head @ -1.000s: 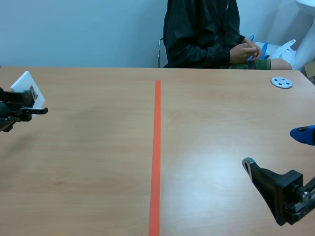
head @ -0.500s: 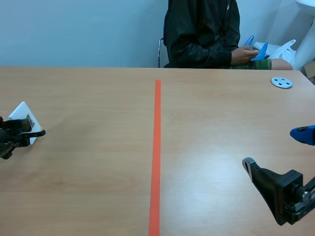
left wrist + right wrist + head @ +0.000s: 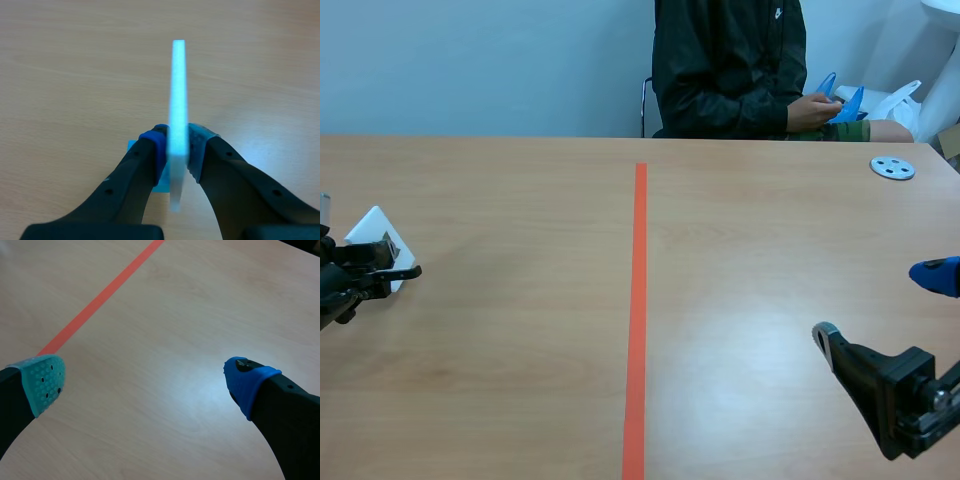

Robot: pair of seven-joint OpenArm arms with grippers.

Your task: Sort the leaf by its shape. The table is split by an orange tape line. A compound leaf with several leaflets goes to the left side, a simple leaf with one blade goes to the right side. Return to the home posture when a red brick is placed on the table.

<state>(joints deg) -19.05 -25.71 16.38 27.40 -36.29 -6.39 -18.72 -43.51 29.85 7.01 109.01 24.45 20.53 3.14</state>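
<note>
A thin white card (image 3: 372, 232) is pinched in my left gripper (image 3: 382, 268), low over the table's far left side. The left wrist view shows the card (image 3: 178, 95) edge-on and upright, with my left gripper (image 3: 177, 150) shut on its lower part. No leaf picture shows on the card from either view. I cannot tell whether the card touches the table. At the right side my right gripper (image 3: 880, 305) hangs open with nothing between its fingers, and under my right gripper (image 3: 145, 382) only bare wood shows. The orange tape line (image 3: 638, 300) splits the table.
A person in a dark jacket (image 3: 730, 65) sits across the table, hands holding something blue (image 3: 840, 100). A grey disc (image 3: 892, 168) lies at the far right. The tape line (image 3: 100, 297) runs ahead of the right gripper, off to one side.
My left gripper has come down toward the table with the white card, then shifted slightly right. The right arm has not moved. The person's hands have shifted a little.
</note>
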